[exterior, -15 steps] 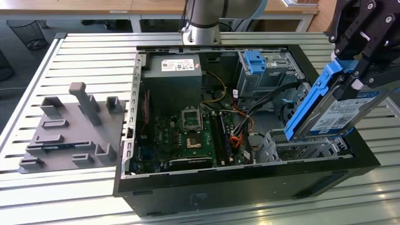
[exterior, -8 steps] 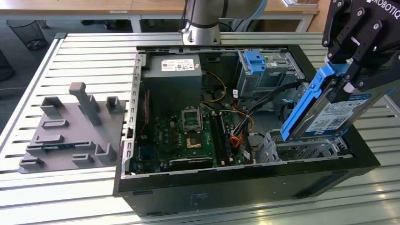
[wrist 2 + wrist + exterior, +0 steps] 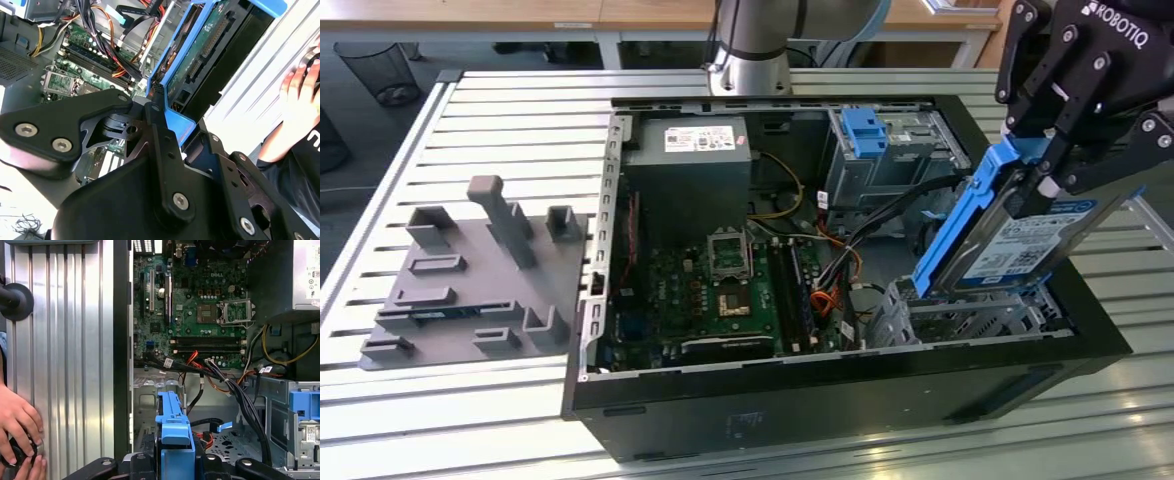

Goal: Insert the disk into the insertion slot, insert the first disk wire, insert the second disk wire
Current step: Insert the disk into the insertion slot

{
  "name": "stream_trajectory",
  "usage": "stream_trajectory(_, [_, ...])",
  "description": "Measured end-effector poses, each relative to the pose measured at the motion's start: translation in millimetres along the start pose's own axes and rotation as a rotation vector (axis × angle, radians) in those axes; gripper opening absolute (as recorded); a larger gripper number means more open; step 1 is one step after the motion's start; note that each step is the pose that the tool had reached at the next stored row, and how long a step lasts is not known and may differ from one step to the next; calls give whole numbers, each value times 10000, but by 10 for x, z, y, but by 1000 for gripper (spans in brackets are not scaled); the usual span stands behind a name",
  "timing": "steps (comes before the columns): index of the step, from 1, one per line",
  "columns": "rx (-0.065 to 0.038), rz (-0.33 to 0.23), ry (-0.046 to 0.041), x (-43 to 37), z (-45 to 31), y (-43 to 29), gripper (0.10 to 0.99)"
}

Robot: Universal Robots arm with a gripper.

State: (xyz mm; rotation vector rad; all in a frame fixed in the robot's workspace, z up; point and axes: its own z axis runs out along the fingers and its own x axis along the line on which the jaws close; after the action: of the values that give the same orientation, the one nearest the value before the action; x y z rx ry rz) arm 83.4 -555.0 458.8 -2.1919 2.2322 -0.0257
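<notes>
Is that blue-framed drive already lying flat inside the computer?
No, in the exterior view the gripper holds the disk steeply tilted, its lower end over the insertion slot.

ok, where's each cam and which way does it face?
Exterior view: off-arm, high, facing down into the case; gripper holds disk at the slot.
First wrist view: on wrist, facing past disk onto motherboard.
Second wrist view: on wrist, facing along gripper links at disk underside.
Shared: both wrist views show a person's hand.

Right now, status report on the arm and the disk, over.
Status: gripper shut on the disk. Disk tilted, lower end at the insertion slot, not seated. Nearby: black cables close beside the slot.
</notes>
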Motion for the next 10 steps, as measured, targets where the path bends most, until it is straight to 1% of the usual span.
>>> stream_trajectory(10, [0, 1, 0, -38, 85, 7, 365])
